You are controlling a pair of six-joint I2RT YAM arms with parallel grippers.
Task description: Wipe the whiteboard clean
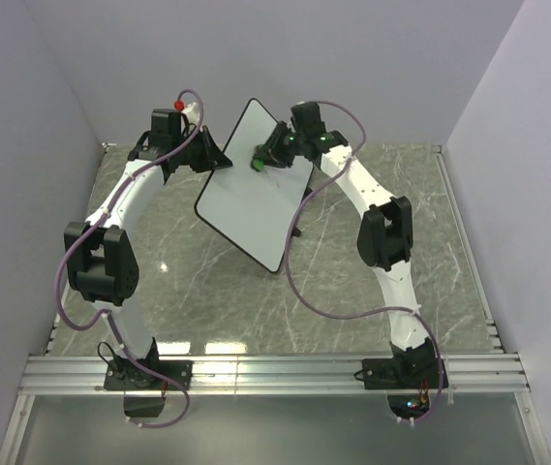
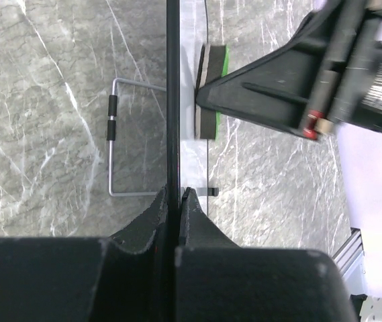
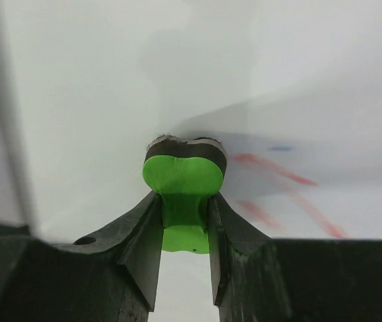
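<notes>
Right claw (image 3: 185, 201) pinches the green eraser (image 3: 184, 176), felt pressed to the whiteboard (image 3: 97, 80) directly ahead, red marks (image 3: 278, 171) just rightward; left claw (image 2: 174, 196) clamps the board's edge, presumably bracing it against the wiping push. The board stands between the claws, facing the right one, long axis slanting down to the table (image 1: 207, 291).

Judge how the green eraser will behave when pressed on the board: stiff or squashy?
Probably soft: the eraser bulges where the right pincer squeezes it. Its dark felt face likely slides easily on the whiteboard.
</notes>
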